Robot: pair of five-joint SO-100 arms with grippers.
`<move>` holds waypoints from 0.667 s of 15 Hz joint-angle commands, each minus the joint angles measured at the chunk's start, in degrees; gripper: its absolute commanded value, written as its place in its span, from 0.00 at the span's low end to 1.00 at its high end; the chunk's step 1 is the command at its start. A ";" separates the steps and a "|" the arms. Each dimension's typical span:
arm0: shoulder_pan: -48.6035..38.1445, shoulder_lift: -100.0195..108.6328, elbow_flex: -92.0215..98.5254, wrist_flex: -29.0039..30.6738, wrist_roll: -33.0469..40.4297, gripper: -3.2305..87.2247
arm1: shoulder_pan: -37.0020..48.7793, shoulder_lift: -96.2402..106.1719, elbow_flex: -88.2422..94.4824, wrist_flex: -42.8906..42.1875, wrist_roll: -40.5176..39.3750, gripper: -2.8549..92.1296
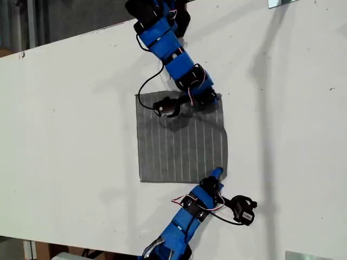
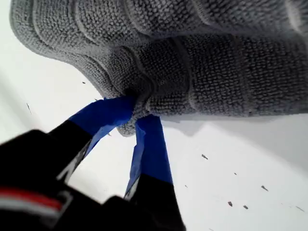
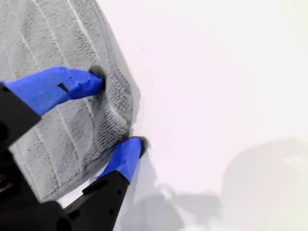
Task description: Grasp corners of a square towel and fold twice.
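The grey striped towel lies mostly flat on the white table in the exterior view. My first gripper reaches from the exterior view's top and is shut on the towel's top-right corner. That corner is bunched between the blue fingers and raised a little, with a wrinkle beside it. My second gripper comes from the exterior view's bottom and stands open at the bottom-right corner. One of its fingertips rests on the towel, the other at the edge.
The first arm's wrist camera hangs over the towel's upper part. Metal brackets sit at the exterior view's top right and bottom right. The table edge runs along the exterior view's bottom left.
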 commanded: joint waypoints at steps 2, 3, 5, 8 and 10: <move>-1.58 -1.76 -3.69 -1.67 1.05 0.06 | -1.41 0.44 -2.37 -0.97 0.88 0.03; -2.29 -1.58 -3.52 -0.44 1.32 0.03 | -1.67 0.35 -2.37 -1.14 1.05 0.03; -3.78 -1.41 -5.54 2.81 3.34 0.03 | -2.11 0.35 -3.16 -0.53 1.05 0.03; -5.36 -2.81 -16.00 13.54 7.12 0.03 | -2.72 -0.44 -11.95 9.76 0.62 0.03; -6.15 -5.89 -26.81 23.12 9.49 0.03 | -2.72 0.44 -16.44 15.47 0.62 0.03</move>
